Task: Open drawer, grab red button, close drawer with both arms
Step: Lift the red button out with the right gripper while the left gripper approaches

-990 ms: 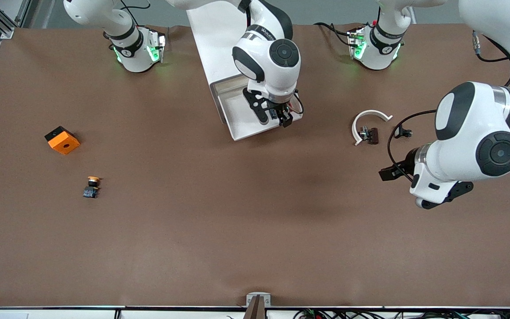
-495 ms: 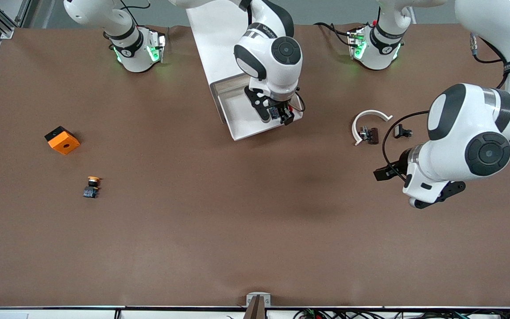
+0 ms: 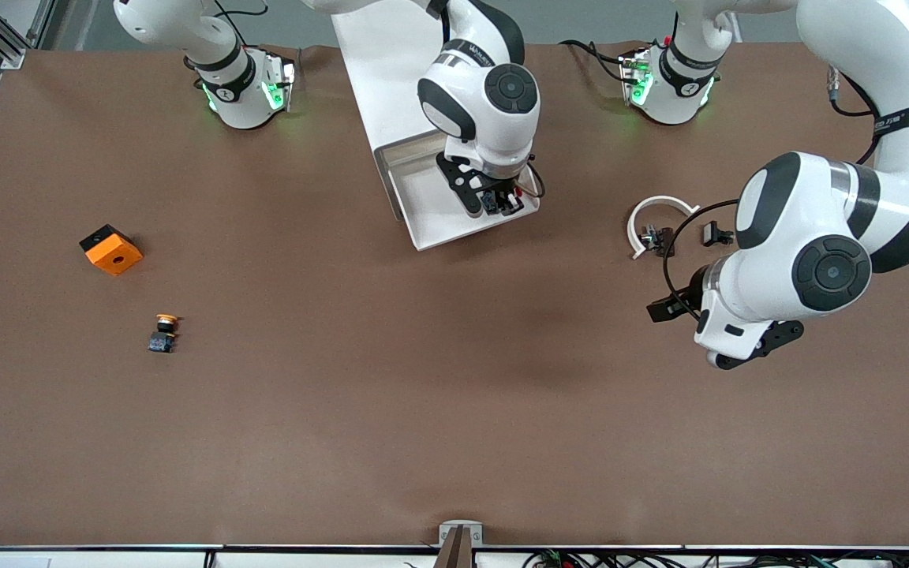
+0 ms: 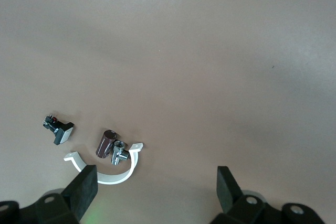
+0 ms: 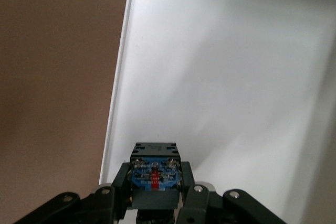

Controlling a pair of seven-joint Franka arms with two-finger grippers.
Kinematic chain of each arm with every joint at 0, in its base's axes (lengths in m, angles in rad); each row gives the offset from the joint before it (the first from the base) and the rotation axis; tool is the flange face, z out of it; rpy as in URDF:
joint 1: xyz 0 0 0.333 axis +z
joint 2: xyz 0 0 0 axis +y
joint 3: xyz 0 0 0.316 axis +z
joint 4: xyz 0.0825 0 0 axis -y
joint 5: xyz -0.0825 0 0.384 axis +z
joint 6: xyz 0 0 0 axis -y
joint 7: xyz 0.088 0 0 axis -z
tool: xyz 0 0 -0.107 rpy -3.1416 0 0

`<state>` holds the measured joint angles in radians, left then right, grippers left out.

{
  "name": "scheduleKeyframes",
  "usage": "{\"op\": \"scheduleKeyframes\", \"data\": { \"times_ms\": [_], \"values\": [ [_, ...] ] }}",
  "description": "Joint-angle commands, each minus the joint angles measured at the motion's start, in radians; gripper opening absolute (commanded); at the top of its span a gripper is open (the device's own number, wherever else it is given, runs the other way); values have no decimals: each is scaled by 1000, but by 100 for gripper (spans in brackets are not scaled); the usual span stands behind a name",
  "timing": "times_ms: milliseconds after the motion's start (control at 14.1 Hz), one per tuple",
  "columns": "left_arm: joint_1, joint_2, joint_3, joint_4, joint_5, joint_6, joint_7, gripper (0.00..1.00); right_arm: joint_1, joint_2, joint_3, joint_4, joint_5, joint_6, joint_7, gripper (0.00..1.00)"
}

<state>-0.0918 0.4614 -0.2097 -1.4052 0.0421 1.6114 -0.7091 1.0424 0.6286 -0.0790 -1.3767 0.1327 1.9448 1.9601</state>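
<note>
1. Already the opening step looks done: the topmost drawer [image 3: 454, 201] of the tall white box cabinet [image 3: 383, 63] stands pulled out, its white-grey tray showing at about 12 o'clock on the brown table [image 3: 423, 410].

2. The right tool [image 3: 499, 203] is down inside that tray, its fingers [image 5: 186, 184] clamped on the small push button with the black blocky body [image 5: 155, 174]. From the right wrist view only its blue-and-red terminal end shows; the cap is hidden. So the grab seems made, though the button sits low in the drawer, not yet lifted out.

3. The left tool [image 4: 157, 190] hangs over bare table toward 3 o'clock, fingers spread wide and holding nothing. This arm moves slowly leftward.

4. Near it on the table lie a white curved plastic clip [image 3: 656, 217], a small brown cylinder with a metal fitting [image 4: 111, 146] touching the clip, and a little black block part [image 4: 59, 129] just beside them.

5. Toward 9 o'clock sit an orange cube with a hole [image 3: 111, 250] and a yellow-capped push button [image 3: 163, 332], both untouched.

6. Left, by my judgement: raise the button clear of the tray, then push the drawer shut with both arms.
</note>
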Motion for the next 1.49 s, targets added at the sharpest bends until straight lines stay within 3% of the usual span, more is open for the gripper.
{"op": "scheduleKeyframes", "data": {
  "times_ms": [0, 495, 990, 1273, 1415],
  "values": [
    [4, -29, -8, -49, 4, 33, -15, 100, 1, 0, -12, 21, 15, -15, -21, 0],
    [7, -70, -88, -198, 1, 225, -19, 100, -105, -21, -8, 123, 16, -99, -245, 0],
    [-14, -53, -223, -371, 1, 505, -176, 100, -310, -130, -16, 110, 13, -266, -875, 0],
    [-126, -1, -223, -365, 2, 513, -225, 100, -458, -217, -19, -36, 2, -245, -1224, 0],
    [-166, 14, -223, -368, 2, 510, -285, 100, -565, -263, -21, -172, 1, -145, -1418, 0]
  ]
}}
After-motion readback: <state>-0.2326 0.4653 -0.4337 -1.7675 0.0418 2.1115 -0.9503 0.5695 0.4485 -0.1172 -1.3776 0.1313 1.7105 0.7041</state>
